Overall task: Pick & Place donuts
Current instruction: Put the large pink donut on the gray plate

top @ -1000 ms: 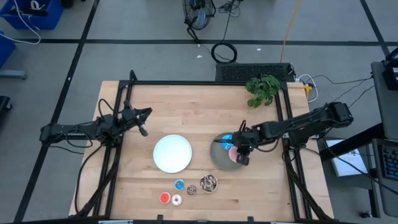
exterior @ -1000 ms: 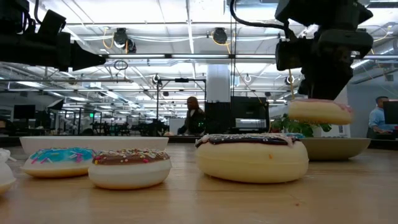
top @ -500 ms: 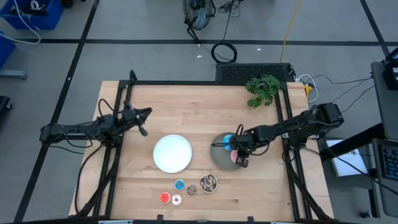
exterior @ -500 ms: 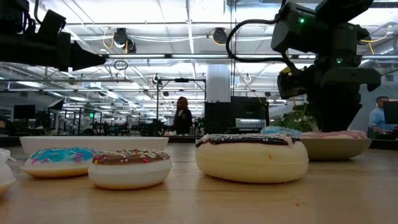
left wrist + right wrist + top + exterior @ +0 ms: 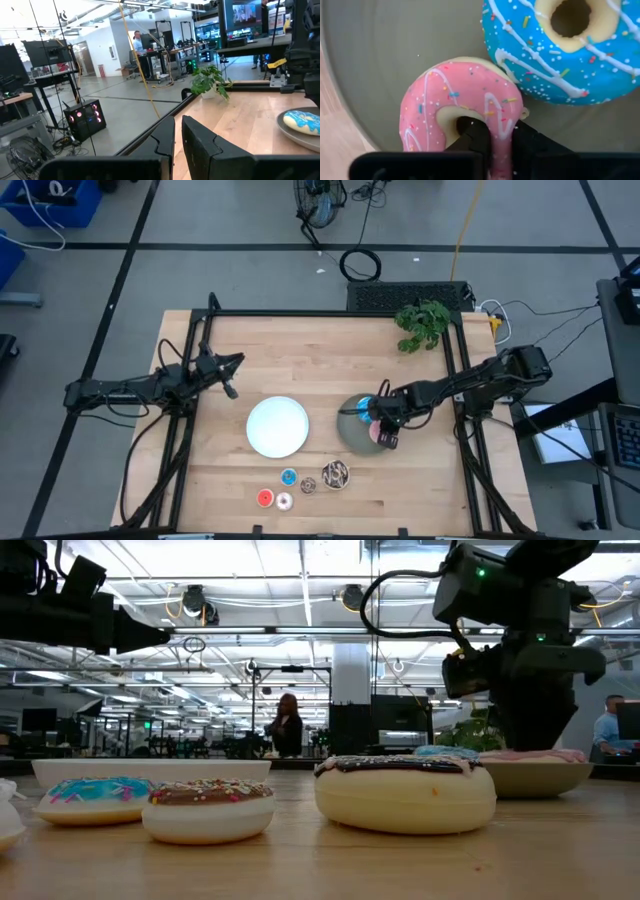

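Releasing the pink donut (image 5: 465, 107) cleanly is the step in hand, as I judge it: the right claw (image 5: 384, 430) is low over the grey plate (image 5: 352, 435), one finger through the ring's hole and the other outside, and the fingers are still against the ring's wall, so I cannot tell if they pinch it or are already letting go. To do it well, I think the claw should spread only a little and then rise straight up, so that the inner finger does not drag the ring off the plate or push it onto the blue donut (image 5: 560, 47) which touches it. The left claw (image 5: 231, 388) waits over the bench (image 5: 300, 350), well apart from the white plate (image 5: 278, 427), its fingers nearly pressed together on nothing. The right wrist view alone shows the finger inside the hole and the two rings touching. The high view shows what it cannot: the tiny donuts near the front edge, a red one (image 5: 265, 498), a white one (image 5: 284, 501), a blue one (image 5: 289, 477), and the brown donut (image 5: 336, 474) beside them. The low view shows that the pink ring lies flat on the plate.
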`<state>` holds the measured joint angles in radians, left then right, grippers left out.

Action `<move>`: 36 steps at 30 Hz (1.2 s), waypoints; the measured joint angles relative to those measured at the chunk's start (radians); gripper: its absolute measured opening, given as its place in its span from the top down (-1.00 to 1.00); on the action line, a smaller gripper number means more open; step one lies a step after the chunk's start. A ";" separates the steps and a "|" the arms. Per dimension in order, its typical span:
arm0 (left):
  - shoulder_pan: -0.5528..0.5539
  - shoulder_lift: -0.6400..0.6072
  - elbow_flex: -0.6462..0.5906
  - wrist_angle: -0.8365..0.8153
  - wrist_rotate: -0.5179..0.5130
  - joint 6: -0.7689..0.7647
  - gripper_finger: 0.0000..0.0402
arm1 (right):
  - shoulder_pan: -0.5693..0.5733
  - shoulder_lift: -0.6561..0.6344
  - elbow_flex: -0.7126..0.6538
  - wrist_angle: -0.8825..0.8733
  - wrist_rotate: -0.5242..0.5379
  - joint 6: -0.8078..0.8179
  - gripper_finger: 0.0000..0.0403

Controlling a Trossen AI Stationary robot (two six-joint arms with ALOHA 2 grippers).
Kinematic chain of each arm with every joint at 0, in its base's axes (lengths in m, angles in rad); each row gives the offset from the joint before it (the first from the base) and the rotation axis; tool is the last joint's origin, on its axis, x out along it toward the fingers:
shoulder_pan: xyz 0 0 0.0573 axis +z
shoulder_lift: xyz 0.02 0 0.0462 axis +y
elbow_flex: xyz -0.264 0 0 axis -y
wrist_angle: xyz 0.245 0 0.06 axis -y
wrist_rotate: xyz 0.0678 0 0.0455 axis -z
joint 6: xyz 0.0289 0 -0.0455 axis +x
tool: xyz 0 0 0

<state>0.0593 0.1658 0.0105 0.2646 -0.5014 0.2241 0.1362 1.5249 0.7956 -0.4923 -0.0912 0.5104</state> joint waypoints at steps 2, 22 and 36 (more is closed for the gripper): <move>0.000 0.000 0.000 0.000 0.000 0.000 0.79 | -0.005 0.000 0.000 0.001 -0.011 -0.002 0.67; 0.000 0.000 0.000 0.000 0.002 0.001 0.79 | -0.011 0.002 0.090 -0.083 -0.013 -0.036 0.34; 0.000 0.000 0.000 0.000 0.002 0.001 0.79 | -0.012 0.001 0.090 -0.109 -0.084 -0.022 -0.09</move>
<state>0.0593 0.1658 0.0107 0.2649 -0.4995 0.2249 0.1238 1.5257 0.8860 -0.6011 -0.1752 0.4889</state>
